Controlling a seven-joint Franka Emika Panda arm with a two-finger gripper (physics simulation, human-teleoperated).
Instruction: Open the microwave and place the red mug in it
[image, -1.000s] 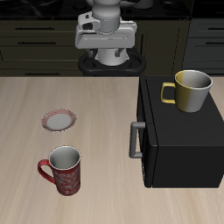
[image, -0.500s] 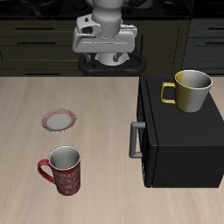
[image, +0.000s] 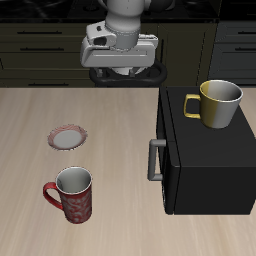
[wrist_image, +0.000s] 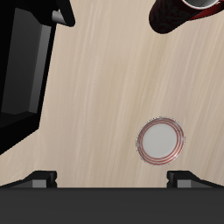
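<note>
The microwave (image: 208, 152) is a large black box with its door shut and a grey bar handle (image: 155, 160) on its front; it also shows in the wrist view (wrist_image: 22, 74). The red mug (image: 72, 194) stands upright on the table near the front edge, apart from the microwave; only part of it shows in the wrist view (wrist_image: 179, 10). My gripper (image: 120, 66) hangs high above the back of the table, far from both. It is open and empty, with its fingertips (wrist_image: 39, 179) wide apart in the wrist view.
A yellow mug (image: 220, 103) stands on top of the microwave. A small round plate with a red rim (image: 68, 138) lies on the table behind the red mug and shows under the gripper in the wrist view (wrist_image: 160, 140). Dark cabinets stand behind the table.
The gripper has come slightly lower and forward from the back of the table. The mugs, plate and microwave have not moved.
</note>
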